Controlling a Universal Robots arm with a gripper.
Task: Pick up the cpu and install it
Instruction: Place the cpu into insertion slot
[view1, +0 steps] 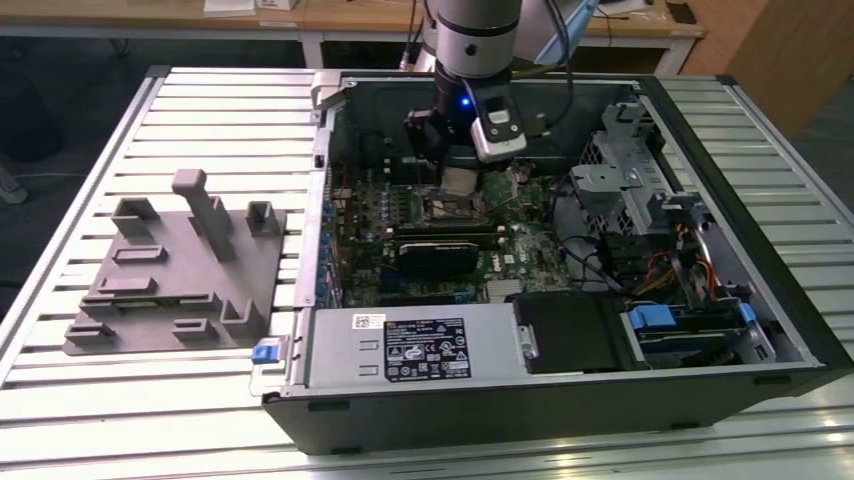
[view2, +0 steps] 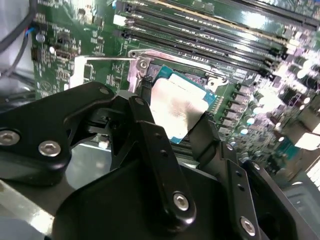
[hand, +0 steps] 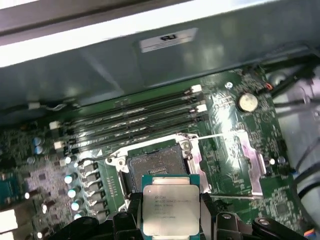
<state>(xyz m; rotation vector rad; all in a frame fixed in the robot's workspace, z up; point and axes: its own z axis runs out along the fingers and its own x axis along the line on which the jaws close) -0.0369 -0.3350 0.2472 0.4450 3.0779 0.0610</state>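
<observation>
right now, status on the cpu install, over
Gripper shut on cpu. Cpu held just off the socket, not seated. Socket bare, load plate flipped open beside it.

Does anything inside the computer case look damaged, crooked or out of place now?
Nothing stands out. The gripper holds the cpu close to the open, empty socket; the metal cover is folded aside, without visible damage.

cpu (view2: 181, 99) corner behind the hand (view2: 173, 107)
</observation>
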